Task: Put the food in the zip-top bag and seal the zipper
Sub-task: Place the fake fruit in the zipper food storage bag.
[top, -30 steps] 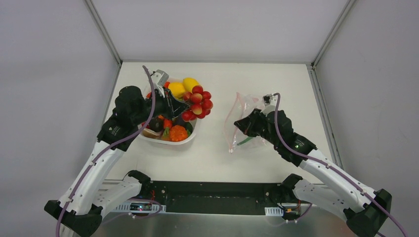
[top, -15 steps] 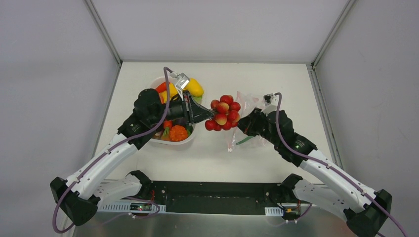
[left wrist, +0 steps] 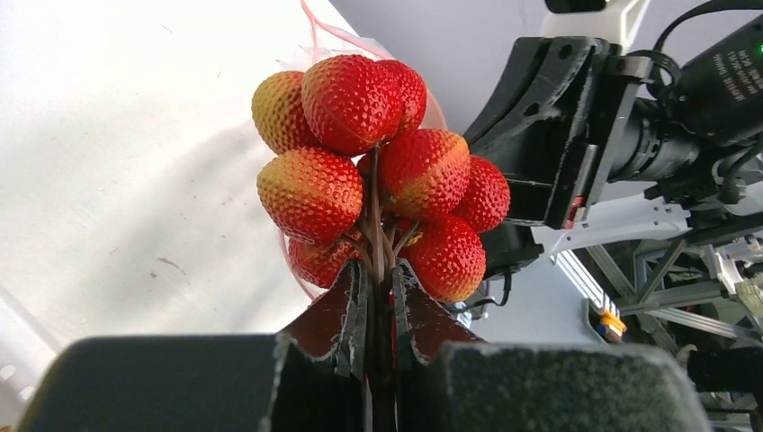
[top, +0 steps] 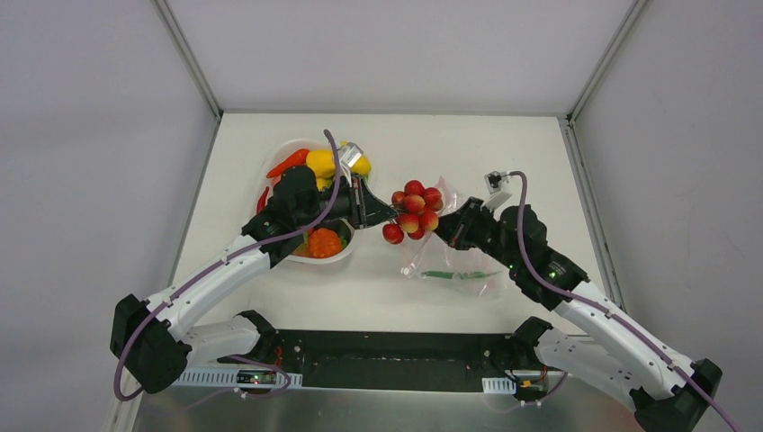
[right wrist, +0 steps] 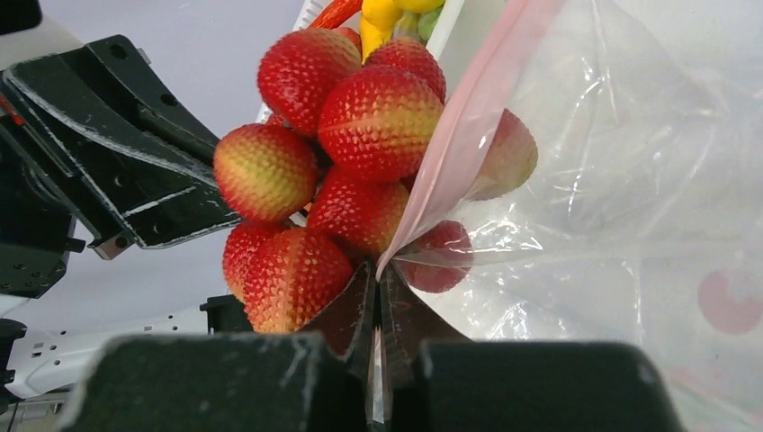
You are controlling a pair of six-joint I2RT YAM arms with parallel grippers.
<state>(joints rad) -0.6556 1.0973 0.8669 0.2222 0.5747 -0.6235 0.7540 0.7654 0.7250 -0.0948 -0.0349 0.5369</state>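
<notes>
A bunch of red toy lychees (top: 412, 209) hangs in the air between the tub and the zip-top bag (top: 461, 274). My left gripper (top: 389, 214) is shut on the bunch's brown stems (left wrist: 378, 270), with the lychees (left wrist: 378, 162) sticking out past the fingertips. My right gripper (top: 447, 230) is shut on the bag's pink zipper strip (right wrist: 463, 135) and holds that edge up off the table. In the right wrist view the lychees (right wrist: 346, 162) sit right at the strip, some of them behind the clear film (right wrist: 630, 180). A thin green piece of food (top: 454, 274) lies inside the bag.
The white tub (top: 315, 258) stands left of centre under my left arm, holding a yellow fruit (top: 321, 162), a red pepper (top: 288, 164), an orange piece (top: 325, 242) and other food. The left gripper's black fingers (right wrist: 117, 162) are close to my right gripper.
My left arm has carried the lychee bunch from over the tub rightwards to the bag's mouth. My right gripper has lifted the bag's pink edge, and the bag has shifted toward the near side.
</notes>
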